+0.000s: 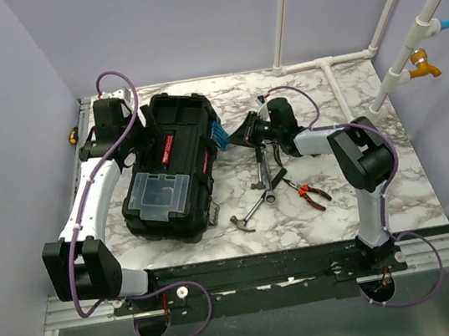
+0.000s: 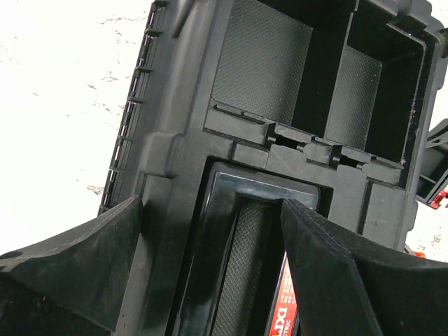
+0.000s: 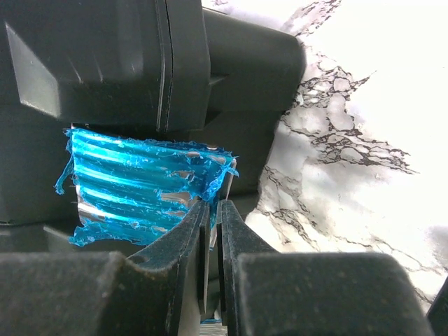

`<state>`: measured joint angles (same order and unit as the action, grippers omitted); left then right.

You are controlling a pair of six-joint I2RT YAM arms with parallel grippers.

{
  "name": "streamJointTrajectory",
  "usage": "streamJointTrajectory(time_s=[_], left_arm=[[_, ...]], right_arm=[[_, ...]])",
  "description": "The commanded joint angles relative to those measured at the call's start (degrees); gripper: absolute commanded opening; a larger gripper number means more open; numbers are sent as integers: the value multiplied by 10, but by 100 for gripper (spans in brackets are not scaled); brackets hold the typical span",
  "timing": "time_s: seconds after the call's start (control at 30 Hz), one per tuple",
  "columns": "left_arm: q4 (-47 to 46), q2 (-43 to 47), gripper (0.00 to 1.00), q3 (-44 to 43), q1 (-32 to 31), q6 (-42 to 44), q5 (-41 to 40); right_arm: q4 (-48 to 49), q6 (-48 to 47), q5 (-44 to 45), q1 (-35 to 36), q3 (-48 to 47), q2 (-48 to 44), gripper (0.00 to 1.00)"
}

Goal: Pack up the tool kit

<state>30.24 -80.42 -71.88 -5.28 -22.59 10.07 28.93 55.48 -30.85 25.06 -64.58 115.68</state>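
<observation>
Black toolbox (image 1: pixel 174 224) open on the marble surface (image 1: pixel 396 184), tools loose beside it.
We see hammer (image 1: pixel 247 215), pliers (image 1: pixel 309 193) and wrenches (image 1: pixel 264 175) nearest. Right pincer (image 3: pixel 210 224) is clamped on blue holder (image 3: pixel 140 182) at the toolbox's right edge. Left pincer (image 2: pixel 213 266) is wide, straddling its rim.

Blue tool holder (image 3: pixel 140 185) is partly hidden behind the right hand (image 3: pixel 212 206)

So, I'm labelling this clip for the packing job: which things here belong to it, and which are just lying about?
Belongs to the job:
black toolbox, open
blue-wrapped pack, pinched by the right end effector
wrenches, hammer, red-handled pliers, loose beside the box

Just lying about:
white pipes
brass tap
</observation>
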Motion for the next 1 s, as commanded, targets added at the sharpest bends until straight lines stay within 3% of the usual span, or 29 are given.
streamJointTrajectory(time_s=[0.0, 0.5, 0.97], left_arm=[[-13, -33, 77, 55, -19, -25, 80], [-129, 4, 70, 218, -40, -48, 125], [-157, -45, 68, 221, -81, -32, 144]], right_arm=[[-20, -16, 21, 14, -31, 11, 15], [-51, -21, 32, 63, -119, 77, 5], [-61, -20, 32, 102, -182, 124, 3]])
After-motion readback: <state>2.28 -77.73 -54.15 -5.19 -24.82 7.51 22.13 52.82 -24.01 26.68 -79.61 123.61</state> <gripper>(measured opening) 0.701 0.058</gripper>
